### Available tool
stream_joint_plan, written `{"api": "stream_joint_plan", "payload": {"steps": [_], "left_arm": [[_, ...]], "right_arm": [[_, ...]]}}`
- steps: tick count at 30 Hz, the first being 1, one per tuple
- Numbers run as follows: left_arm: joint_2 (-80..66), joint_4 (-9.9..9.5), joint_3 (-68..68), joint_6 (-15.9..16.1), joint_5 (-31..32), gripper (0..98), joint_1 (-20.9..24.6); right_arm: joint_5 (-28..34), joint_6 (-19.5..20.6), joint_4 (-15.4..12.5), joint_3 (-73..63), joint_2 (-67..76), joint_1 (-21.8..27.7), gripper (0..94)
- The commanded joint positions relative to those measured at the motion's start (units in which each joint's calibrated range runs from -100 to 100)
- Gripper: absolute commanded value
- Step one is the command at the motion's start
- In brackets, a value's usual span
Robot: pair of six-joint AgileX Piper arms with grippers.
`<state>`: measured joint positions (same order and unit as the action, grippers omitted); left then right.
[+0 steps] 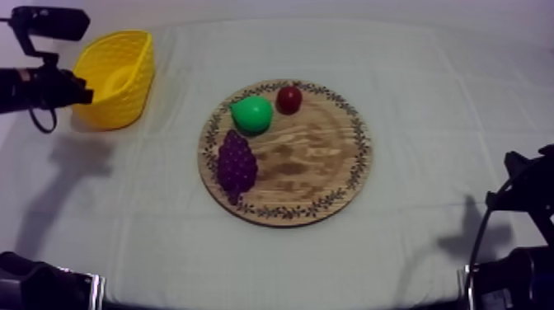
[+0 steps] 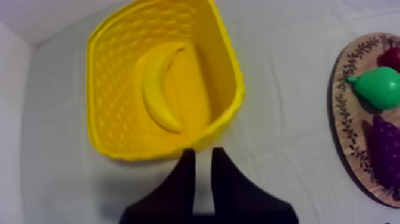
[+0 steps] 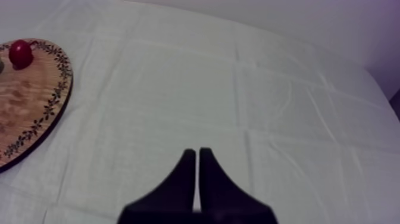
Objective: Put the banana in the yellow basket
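- Banana (image 2: 159, 89) lies inside the yellow basket (image 2: 107, 89), curved along its floor close to one wall, with nothing holding it.
- The basket stands on the grey-white cloth (image 1: 429, 99) at the far left of the table, well apart from the round wooden board (image 1: 330, 165).
- From where I stand, the left gripper (image 2: 203, 154) hangs just outside the basket's wall. Its two black fingers are spread a little, with a narrow slit of cloth showing between them and nothing in their grasp.
- Seen from above, that same gripper sits at the basket's left side, close to the rim. I cannot tell whether it touches the rim.
- The board rests near the middle of the table and carries three toy fruits.
- The green pear (image 1: 251, 114) and the small red fruit (image 1: 288, 99) sit side by side on the far part of the board, the red one just beside the pear.
- The purple bunch of grapes (image 1: 236, 163) lies along the board's left edge, just below the pear. Whether the two touch is hard to say.
- The right gripper (image 3: 197, 152) has its fingers pressed together into a narrow wedge, gripping nothing, and it is over bare cloth.
- The board's patterned rim and the small red fruit are well off to one side of the right gripper.
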<state>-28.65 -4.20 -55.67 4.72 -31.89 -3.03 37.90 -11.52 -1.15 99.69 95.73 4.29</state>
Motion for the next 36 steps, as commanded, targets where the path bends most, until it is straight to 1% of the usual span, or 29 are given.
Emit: {"api": "stream_joint_plan", "payload": {"steps": [1, 4, 9, 16, 21, 23, 28, 36], "left_arm": [[-10.0, 1.05, -9.6, -0.2, 1.1, 11.9, 0.0], [-16.8, 2.6, -16.0, 0.0, 1.9, 11.8, 0.1], [-27.9, 3.76, -25.5, -0.7, 2.3, 11.4, 0.1], [-40.8, 4.39, -34.3, -1.6, 1.2, 10.0, 0.7], [-50.4, 5.41, -39.3, -1.3, -0.6, 8.6, 1.8], [-53.6, 5.4, -40.9, -1.5, -1.5, 8.2, 1.7], [-58.9, 4.26, -42.5, -2.6, -3.6, 7.5, 1.0], [-65.1, 2.78, -42.8, -3.8, -4.6, 6.8, 0.3]], "right_arm": [[0.0, 0.0, 0.0, 0.0, 0.0, 0.0, 0.3], [0.0, 0.0, 0.0, 0.0, 0.0, 0.0, 0.3], [0.0, 0.0, 0.0, 0.0, 0.0, 0.0, 0.3], [0.0, 0.0, 0.0, 0.0, 0.0, 0.0, 0.3], [0.0, 0.0, 0.0, 0.0, 0.0, 0.0, 0.3], [0.0, 0.0, 0.0, 0.0, 0.0, 0.0, 0.3], [0.0, 0.0, 0.0, 0.0, 0.0, 0.0, 0.3], [0.0, 0.0, 0.0, 0.0, 0.0, 0.0, 0.3]]}}
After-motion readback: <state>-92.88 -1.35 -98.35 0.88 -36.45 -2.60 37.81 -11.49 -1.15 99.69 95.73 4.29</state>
